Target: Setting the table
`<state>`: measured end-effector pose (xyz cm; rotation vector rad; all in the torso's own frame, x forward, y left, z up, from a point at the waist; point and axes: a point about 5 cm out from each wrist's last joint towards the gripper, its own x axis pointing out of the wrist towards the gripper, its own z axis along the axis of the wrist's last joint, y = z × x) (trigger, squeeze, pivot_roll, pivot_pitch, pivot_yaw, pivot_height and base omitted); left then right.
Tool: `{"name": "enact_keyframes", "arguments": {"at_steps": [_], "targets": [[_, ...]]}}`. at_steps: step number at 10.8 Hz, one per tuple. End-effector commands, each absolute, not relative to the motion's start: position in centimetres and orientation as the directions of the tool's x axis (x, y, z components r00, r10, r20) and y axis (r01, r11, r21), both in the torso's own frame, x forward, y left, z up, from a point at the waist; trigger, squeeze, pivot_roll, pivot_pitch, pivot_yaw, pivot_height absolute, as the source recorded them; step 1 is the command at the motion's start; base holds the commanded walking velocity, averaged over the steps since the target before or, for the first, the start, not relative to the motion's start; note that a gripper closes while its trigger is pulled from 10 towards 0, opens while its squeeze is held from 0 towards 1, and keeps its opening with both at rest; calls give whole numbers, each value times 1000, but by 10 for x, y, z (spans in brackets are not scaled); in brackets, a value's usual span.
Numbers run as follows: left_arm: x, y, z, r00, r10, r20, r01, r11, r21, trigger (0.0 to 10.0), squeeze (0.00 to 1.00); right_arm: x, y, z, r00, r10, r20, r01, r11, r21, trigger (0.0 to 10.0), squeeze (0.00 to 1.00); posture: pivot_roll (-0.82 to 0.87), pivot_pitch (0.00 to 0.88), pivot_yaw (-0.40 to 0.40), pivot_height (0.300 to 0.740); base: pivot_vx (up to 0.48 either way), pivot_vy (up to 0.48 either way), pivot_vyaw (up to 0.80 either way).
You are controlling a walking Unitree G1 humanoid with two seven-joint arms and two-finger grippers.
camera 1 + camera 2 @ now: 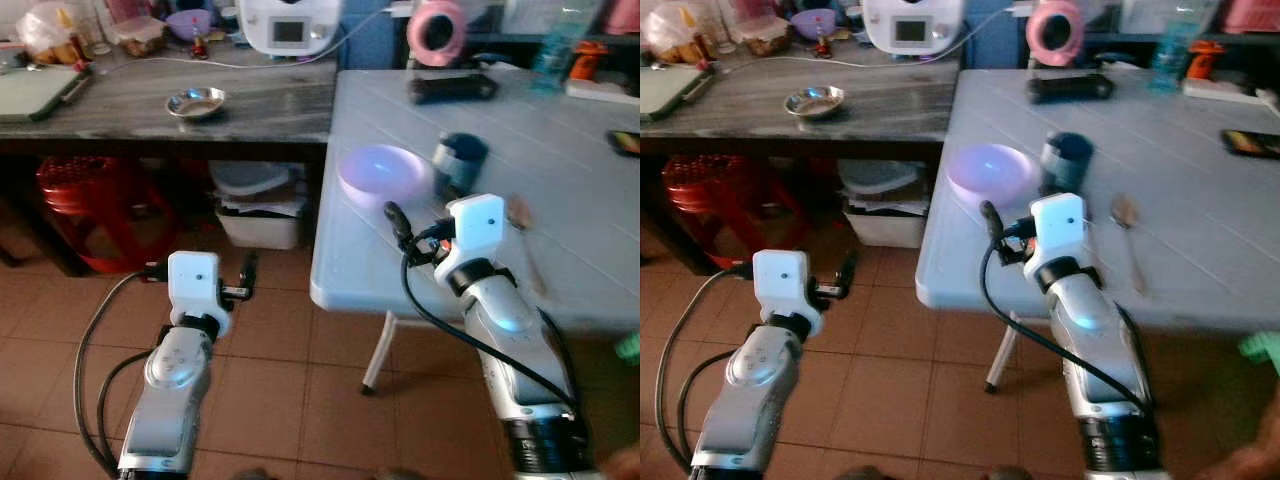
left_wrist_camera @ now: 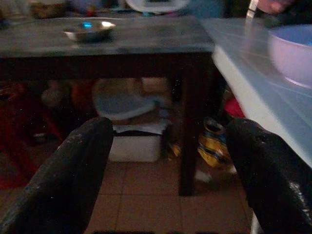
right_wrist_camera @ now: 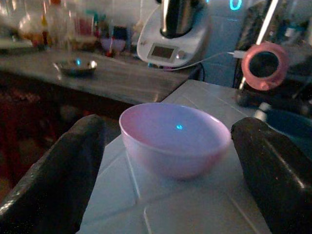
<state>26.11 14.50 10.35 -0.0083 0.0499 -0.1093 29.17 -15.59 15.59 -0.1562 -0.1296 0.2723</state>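
The lilac bowl (image 1: 988,172) sits upright near the front left corner of the pale blue table (image 1: 1200,260), with a dark blue cup (image 1: 1065,162) just beside it and a spoon (image 1: 1128,238) lying further right. The right claw (image 3: 168,161) hovers just short of the bowl, its two black fingers spread wide, nothing between them. The left claw (image 2: 168,165) hangs over the tiled floor (image 1: 290,380) beside the table, also spread and empty. A steel dish (image 1: 195,102) rests on the dark side table (image 1: 120,105).

Glossy plastic bowl (image 3: 174,139) (lilac), shiny metal dish (image 1: 196,102)
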Motion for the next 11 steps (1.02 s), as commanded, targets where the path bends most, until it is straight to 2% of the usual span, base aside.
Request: {"name": "enact_keyframes", "arguments": {"at_steps": [1, 3, 5, 9, 10, 11], "targets": [[259, 158, 97, 995, -37, -88, 37, 999, -6, 10000, 0, 292, -145, 159, 941, 315, 123, -291, 940, -180, 10000, 0, -45, 67, 65, 740, 0, 0, 788], [257, 157, 99, 996, -49, -77, 48, 999, -17, 10000, 0, 291, -143, 160, 936, 324, 135, -299, 937, -179, 10000, 0, -40, 76, 65, 740, 0, 0, 619], [257, 156, 98, 996, -47, -79, 46, 999, -13, 10000, 0, 296, -148, 162, 956, 262, 136, -223, 943, -248, 10000, 0, -37, 78, 63, 740, 0, 0, 0], [255, 155, 97, 994, -57, -88, 55, 998, -20, 10000, 0, 309, -182, 165, 993, 22, 118, 18, 946, -323, 10000, 20, -36, 90, 61, 740, 0, 0, 0], [255, 154, 97, 994, -61, -91, 59, 998, -21, 10000, 0, 310, -193, 165, 994, -51, 99, 84, 928, -364, 10000, 1000, -37, 94, 61, 740, 0, 0, 0], [254, 154, 96, 993, -65, -96, 63, 998, -22, 10000, 0, 312, -198, 161, 996, -73, 50, 87, 919, -386, 10000, 1000, -38, 97, 62, 740, 0, 0, 0]]}}
